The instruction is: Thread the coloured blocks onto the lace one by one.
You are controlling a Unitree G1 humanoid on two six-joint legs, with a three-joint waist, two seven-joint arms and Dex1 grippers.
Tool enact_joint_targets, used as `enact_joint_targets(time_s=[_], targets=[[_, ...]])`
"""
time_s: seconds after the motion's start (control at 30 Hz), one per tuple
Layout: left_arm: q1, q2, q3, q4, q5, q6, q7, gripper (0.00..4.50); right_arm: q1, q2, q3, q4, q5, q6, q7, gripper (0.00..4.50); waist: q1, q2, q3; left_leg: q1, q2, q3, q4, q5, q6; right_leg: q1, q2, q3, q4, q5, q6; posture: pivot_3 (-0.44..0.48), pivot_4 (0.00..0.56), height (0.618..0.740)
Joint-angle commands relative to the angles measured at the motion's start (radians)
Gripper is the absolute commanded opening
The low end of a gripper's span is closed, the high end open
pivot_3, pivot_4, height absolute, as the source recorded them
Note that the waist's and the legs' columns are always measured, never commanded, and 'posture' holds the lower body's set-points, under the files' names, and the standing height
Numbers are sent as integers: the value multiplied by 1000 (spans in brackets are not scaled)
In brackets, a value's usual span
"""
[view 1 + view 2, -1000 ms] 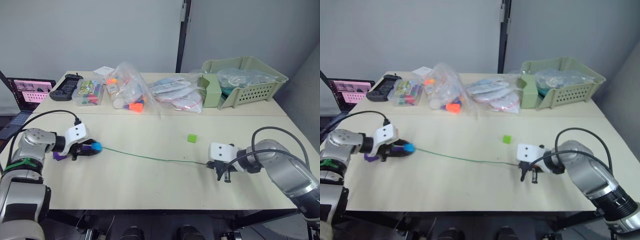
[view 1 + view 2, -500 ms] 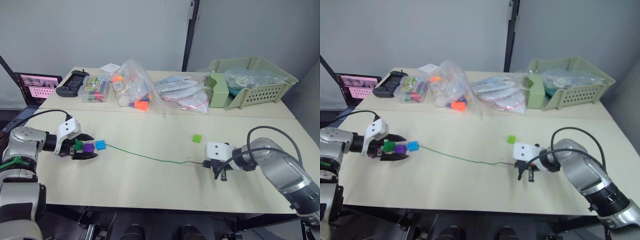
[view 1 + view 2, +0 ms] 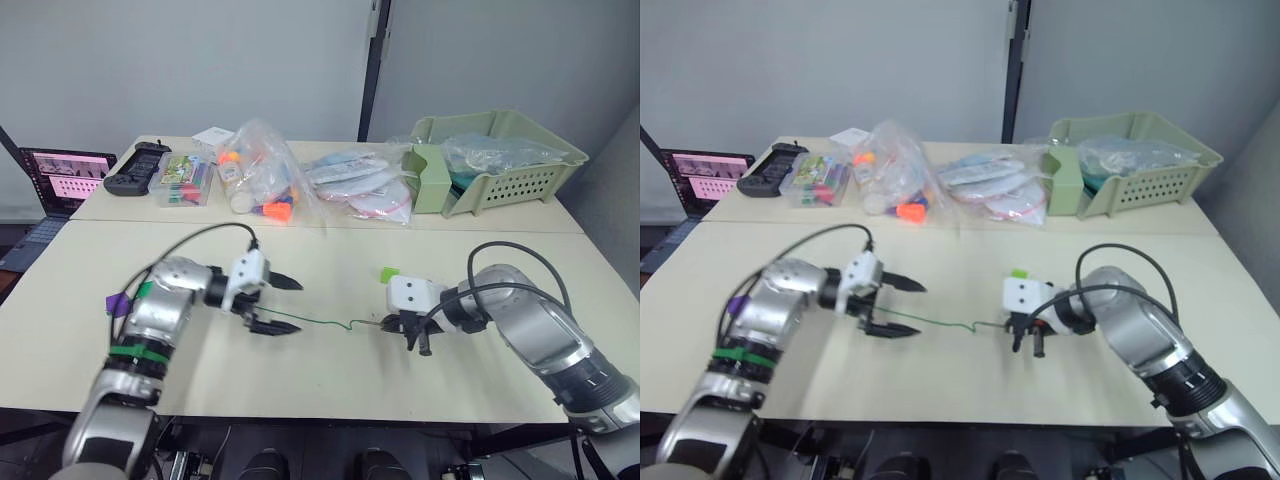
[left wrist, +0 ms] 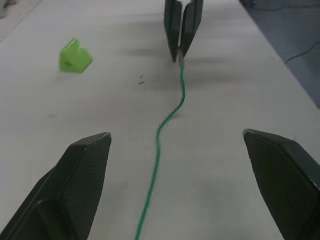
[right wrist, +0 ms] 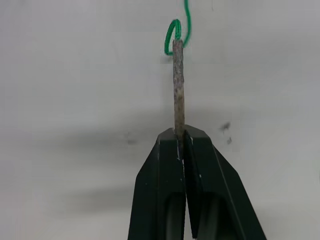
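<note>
The lace point(image 3: 325, 324) lies slack and wavy across the table's middle. My right gripper point(image 5: 182, 137) is shut on its stiff greyish tip point(image 5: 178, 75), low over the table. My left gripper point(image 3: 278, 305) is open, and the green cord point(image 4: 160, 135) runs between its two black fingers point(image 4: 75, 190). A light green block point(image 3: 389, 272) rests on the table just behind the right gripper point(image 3: 413, 338). A purple block point(image 3: 117, 303) lies at the far left beside my left arm. Other coloured blocks are hidden.
Clear bags of toys point(image 3: 262, 180) and flat packets point(image 3: 358, 190) line the back of the table. A green basket point(image 3: 497, 160) stands at the back right. A clear box point(image 3: 182, 180), a black controller point(image 3: 137, 170) and a laptop point(image 3: 62, 172) sit at the back left.
My left arm has swung right along the lace to the table's middle, now wide open, leaving the blocks behind. The lace has gone slack. The right gripper keeps its hold. The camera has shifted.
</note>
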Motion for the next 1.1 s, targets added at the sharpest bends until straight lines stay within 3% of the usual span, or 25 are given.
enact_joint_targets(time_s=[0.03, 0.33, 0.53, 0.97, 1.1], targets=[[25, -39, -23, -71, -14, 14, 61, 4443, -36, 5, -7, -63, 32, 48, 17, 0, 3, 0, 0, 0, 0, 0, 0, 0, 0, 0, 0, 0, 0, 0, 0, 0, 150, 737], [72, -113, -81, -105, -13, 34, 138, 4443, -57, 10, 9, -128, 58, 131, 16, 0, 5, 0, 0, 0, -1, 0, 1, 0, 0, 1, 0, 0, -1, 0, 0, 0, 150, 737], [72, -139, -90, -112, -30, 54, 155, 2670, -57, 9, 10, -141, 59, 146, 11, 0, 5, 0, 0, 1, -1, 0, 1, 0, 0, 1, 0, 0, -1, 0, 0, 0, 150, 737], [76, -135, -80, -149, -68, 80, 171, 2670, -50, 1, 15, -142, 54, 148, 11, 0, 5, 0, 0, 1, -1, 0, 1, 0, 0, 1, 0, 0, -1, 0, 0, 0, 150, 737], [76, -129, -83, -157, -76, 90, 168, 1521, -51, 0, 16, -143, 54, 150, 13, 0, 5, 0, 0, 1, -1, 0, 1, 0, 0, 1, 0, 0, -1, 0, 0, 0, 150, 737]])
